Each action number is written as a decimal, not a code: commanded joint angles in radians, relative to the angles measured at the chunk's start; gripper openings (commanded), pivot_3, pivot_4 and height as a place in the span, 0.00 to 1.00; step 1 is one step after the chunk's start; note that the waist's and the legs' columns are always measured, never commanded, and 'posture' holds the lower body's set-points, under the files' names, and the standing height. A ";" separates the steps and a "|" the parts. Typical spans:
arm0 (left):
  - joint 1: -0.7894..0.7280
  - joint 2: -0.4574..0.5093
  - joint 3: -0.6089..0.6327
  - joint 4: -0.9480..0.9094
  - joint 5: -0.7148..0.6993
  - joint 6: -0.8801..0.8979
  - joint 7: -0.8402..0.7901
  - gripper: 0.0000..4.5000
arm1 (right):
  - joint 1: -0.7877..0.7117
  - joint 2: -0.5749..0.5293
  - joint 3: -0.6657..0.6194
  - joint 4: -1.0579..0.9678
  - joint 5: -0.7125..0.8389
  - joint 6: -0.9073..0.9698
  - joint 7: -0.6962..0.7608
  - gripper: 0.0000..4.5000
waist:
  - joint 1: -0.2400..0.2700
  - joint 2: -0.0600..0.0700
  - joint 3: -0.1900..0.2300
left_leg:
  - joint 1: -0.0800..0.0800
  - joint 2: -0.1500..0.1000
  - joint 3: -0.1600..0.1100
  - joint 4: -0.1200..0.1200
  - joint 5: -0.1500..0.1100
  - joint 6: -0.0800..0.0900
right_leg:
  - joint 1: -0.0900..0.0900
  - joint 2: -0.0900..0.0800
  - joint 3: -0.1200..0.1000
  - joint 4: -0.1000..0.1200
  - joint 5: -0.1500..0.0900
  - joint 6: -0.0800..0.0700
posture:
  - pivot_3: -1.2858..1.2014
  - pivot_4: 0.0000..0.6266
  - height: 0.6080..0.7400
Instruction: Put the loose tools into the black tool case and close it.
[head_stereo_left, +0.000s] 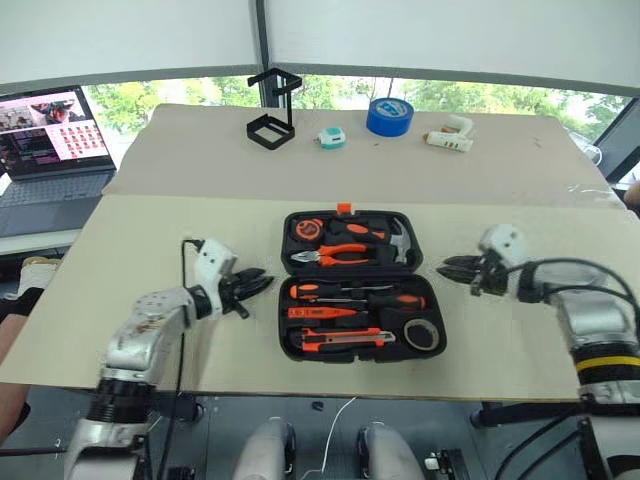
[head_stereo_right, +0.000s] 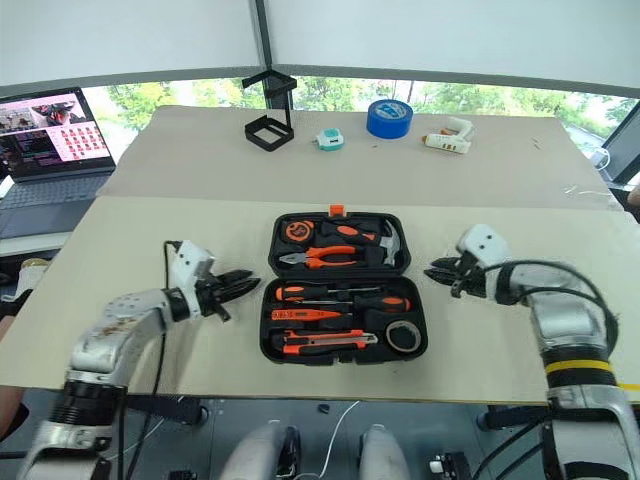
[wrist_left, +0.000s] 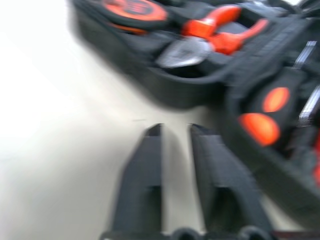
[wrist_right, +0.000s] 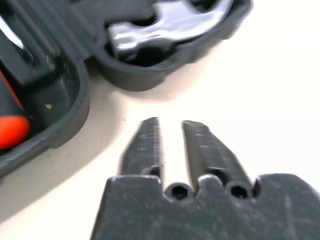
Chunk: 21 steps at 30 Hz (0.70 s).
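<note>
The black tool case (head_stereo_left: 360, 285) lies open flat in the middle of the pale, matte tabletop (head_stereo_left: 200, 180), a rounded-corner plastic clamshell with a small orange latch (head_stereo_left: 345, 208) on its far edge. In the far half sit an orange tape measure (head_stereo_left: 309, 229), orange-handled pliers (head_stereo_left: 335, 256) and a shiny steel hammer head (head_stereo_left: 402, 241). In the near half, two long orange-and-black screwdrivers (head_stereo_left: 340, 291) lie side by side in their moulded slots, a slim all-orange screwdriver (head_stereo_left: 322, 313) just below them, an orange-and-black utility knife (head_stereo_left: 342, 340) along the front edge, and a small dark tape roll (head_stereo_left: 422, 334) in the near right corner. The left end effector (head_stereo_left: 258, 283) hovers just beside the case's left edge, its two black wedge-shaped fingers a narrow gap apart and holding nothing. The right end effector (head_stereo_left: 450, 268) sits just off the case's right edge by the hammer, fingers likewise slightly parted and empty. At the far side of the tabletop stand a black open-frame stand (head_stereo_left: 272, 110), a small teal-and-white tape measure (head_stereo_left: 331, 137), a big blue tape roll (head_stereo_left: 389, 116) and a white glue gun (head_stereo_left: 450, 134), all well apart from the case. A laptop (head_stereo_left: 52, 150) with a lit screen sits off to the left.
</note>
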 joint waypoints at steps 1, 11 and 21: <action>-0.169 0.000 0.046 -0.042 -0.117 0.300 0.032 0.68 | -0.162 0.008 -0.029 -0.094 0.094 0.420 -0.058 0.63 | -0.001 0.000 0.000 | 0.000 0.000 0.000 0.000 0.000 0.000 | 0.000 0.000 0.000 0.000 0.000 0.000 | 0.52 0.24 1.00; -0.439 -0.182 0.015 0.135 -0.058 0.550 0.274 1.00 | -0.409 0.118 0.134 0.112 0.022 0.585 -0.200 0.98 | 0.002 -0.001 0.001 | -0.006 -0.003 -0.001 0.002 0.001 0.000 | -0.003 0.002 0.000 0.000 0.001 0.001 | 0.52 0.24 1.00; -0.416 -0.244 0.002 0.148 -0.038 0.568 0.340 1.00 | -0.501 0.178 0.190 0.290 -0.032 0.552 -0.253 0.98 | -0.003 -0.001 0.001 | -0.016 -0.003 0.000 0.002 0.004 -0.004 | -0.016 0.002 0.001 0.010 0.001 0.001 | 0.52 0.24 1.00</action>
